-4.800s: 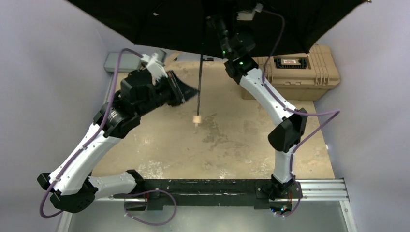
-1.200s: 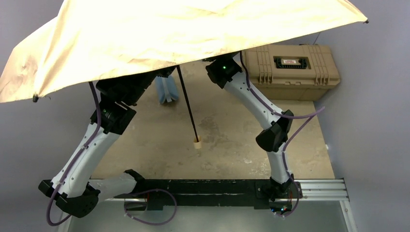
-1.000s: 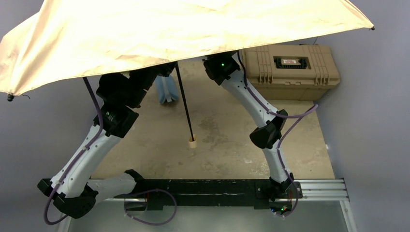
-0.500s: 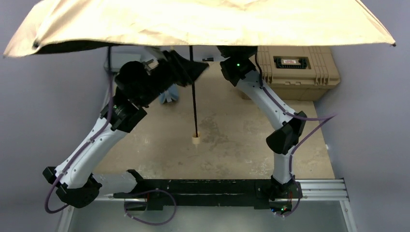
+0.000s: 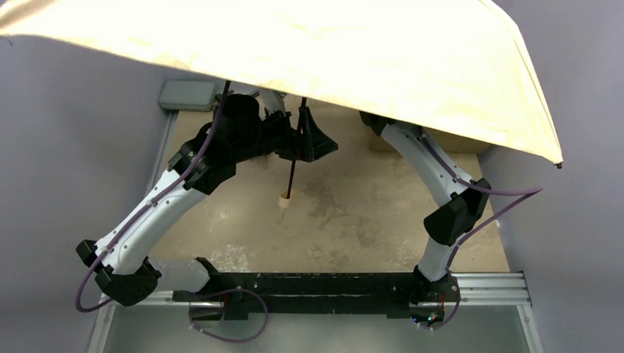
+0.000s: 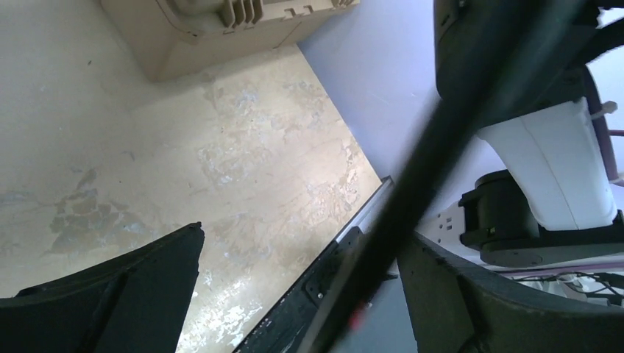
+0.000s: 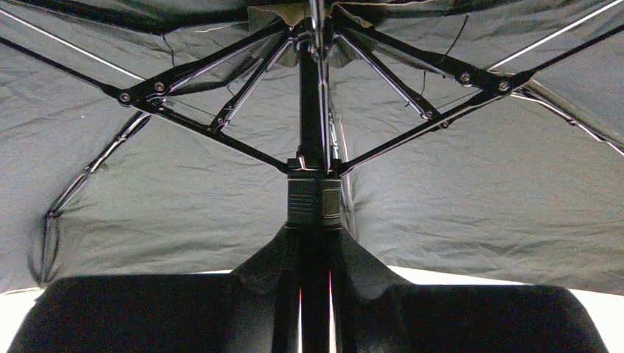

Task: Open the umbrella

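Your umbrella [image 5: 353,59] looks mostly open, spread wide above the counter [image 5: 368,220]. The right gripper [image 7: 315,246] has its fingers pinching the shaft [image 7: 312,110] just under the runner [image 7: 314,197]. The left gripper [image 5: 300,140] holds its fingers spread around the shaft, so I judge the runner still has to be pushed up until it locks.

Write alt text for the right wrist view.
The mostly open umbrella seen from beneath: black ribs fan out from the runner over a dark canopy. The right gripper is shut on the shaft just below the runner.
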`<state>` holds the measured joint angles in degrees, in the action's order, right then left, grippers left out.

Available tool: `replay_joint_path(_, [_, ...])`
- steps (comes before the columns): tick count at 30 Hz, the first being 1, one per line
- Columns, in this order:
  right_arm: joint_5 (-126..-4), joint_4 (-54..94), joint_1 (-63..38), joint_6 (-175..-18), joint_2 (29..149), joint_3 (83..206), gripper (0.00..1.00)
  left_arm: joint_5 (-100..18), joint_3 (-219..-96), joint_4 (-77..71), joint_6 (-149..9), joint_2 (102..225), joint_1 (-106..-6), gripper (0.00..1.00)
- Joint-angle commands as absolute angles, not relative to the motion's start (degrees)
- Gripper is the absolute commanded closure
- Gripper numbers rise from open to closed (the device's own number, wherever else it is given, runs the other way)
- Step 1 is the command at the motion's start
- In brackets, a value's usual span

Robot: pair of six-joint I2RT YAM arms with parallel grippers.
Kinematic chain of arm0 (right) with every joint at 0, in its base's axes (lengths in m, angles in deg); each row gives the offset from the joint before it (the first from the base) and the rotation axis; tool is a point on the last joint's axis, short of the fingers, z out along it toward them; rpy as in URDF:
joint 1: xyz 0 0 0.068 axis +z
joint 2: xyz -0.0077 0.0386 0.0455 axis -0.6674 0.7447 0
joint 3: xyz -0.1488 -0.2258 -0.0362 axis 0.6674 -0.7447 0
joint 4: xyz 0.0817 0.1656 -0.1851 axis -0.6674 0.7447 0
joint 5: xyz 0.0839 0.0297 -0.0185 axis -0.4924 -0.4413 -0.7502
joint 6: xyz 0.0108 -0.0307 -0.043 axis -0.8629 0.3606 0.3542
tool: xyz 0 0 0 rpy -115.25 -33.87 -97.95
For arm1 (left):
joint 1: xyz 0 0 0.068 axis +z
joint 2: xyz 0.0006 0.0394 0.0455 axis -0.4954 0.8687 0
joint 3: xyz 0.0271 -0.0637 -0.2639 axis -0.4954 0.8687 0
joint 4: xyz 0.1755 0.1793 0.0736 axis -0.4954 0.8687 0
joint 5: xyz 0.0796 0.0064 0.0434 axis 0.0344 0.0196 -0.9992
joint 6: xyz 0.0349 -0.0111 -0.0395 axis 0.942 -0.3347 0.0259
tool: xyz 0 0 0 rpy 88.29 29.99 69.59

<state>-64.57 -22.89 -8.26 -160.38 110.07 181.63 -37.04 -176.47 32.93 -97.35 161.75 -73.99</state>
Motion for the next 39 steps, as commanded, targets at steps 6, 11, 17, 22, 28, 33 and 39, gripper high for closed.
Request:
replay_joint_path(6, [-70.4, -19.5, -9.6, -147.9, 106.5, 182.7, 1.0, -45.9, -176.8, 34.4, -93.9, 152.6, -73.2, 0.0])
replay_joint_path(11, [-70.8, -15.5, -12.9, -145.2, 107.0, 183.8, 1.0, -52.2, -174.9, 37.9, -91.0, 148.9, -73.3, 0.0])
replay_joint_path(17, [-71.7, -6.8, -17.4, -136.3, 109.2, 190.7, 1.0, -57.0, -169.2, 42.6, -89.2, 142.7, -73.3, 0.0])
replay_joint_path(22, [-71.3, -1.1, -21.5, -127.7, 108.1, 191.1, 1.0, -61.5, -164.4, 50.1, -89.0, 135.6, -73.2, 0.0])
replay_joint_path(28, [-69.6, 4.0, -25.4, -116.9, 104.7, 186.0, 1.0, -71.6, -163.3, 62.3, -90.8, 127.2, -73.3, 0.0])
replay_joint_path(33, [-66.6, 5.8, -26.9, -108.0, 101.0, 179.6, 1.0, -83.6, -166.1, 72.9, -94.6, 122.7, -73.3, 0.0])
replay_joint_path(39, [-64.6, 4.1, -29.6, -103.5, 94.0, 165.9, 1.0, -84.0, -171.9, 76.8, -91.3, 124.5, -73.4, 0.0])
